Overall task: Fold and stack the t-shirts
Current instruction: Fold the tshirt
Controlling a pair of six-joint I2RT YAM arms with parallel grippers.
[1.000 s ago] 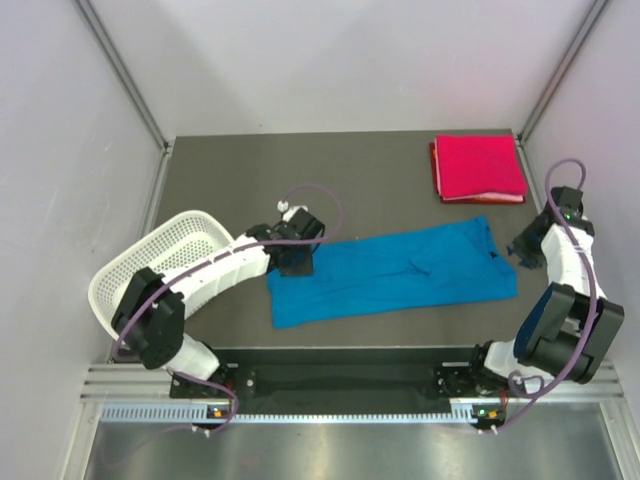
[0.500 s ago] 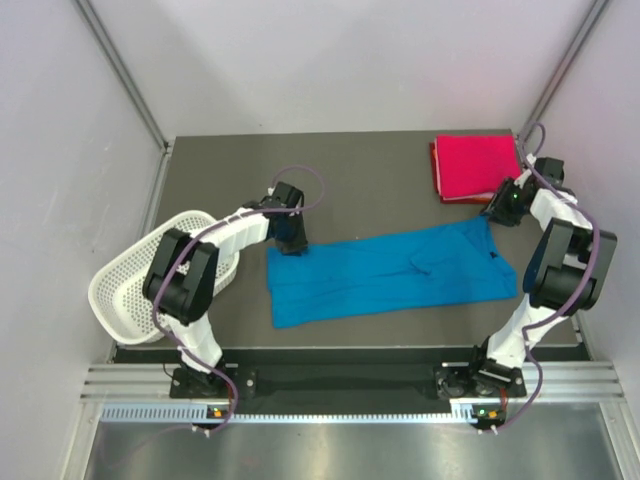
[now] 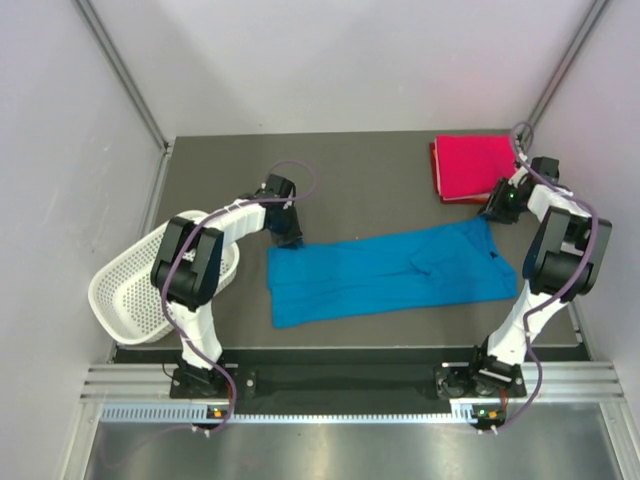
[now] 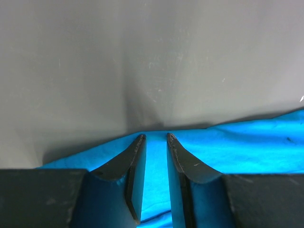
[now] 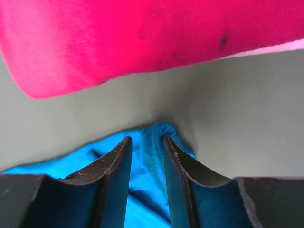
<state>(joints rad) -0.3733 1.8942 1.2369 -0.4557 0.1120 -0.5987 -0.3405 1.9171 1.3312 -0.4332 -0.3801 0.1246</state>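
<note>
Left hand point(image 4: 155, 137), narrowly parted, straddles the far-left corner of the blue t-shirt point(image 3: 390, 272); right hand point(image 5: 147, 139), equally narrow, straddles its far-right corner, near the pink-red t-shirt point(image 3: 478, 165).

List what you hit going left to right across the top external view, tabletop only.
In order: white mesh basket → left gripper → blue t-shirt → pink-red t-shirt. The right gripper is omitted: it overlaps both shirts' right ends.

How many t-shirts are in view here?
2. The blue t-shirt lies spread across the middle of the table; the pink-red t-shirt sits folded at the far right corner. The inside of the basket is partly hidden.
</note>
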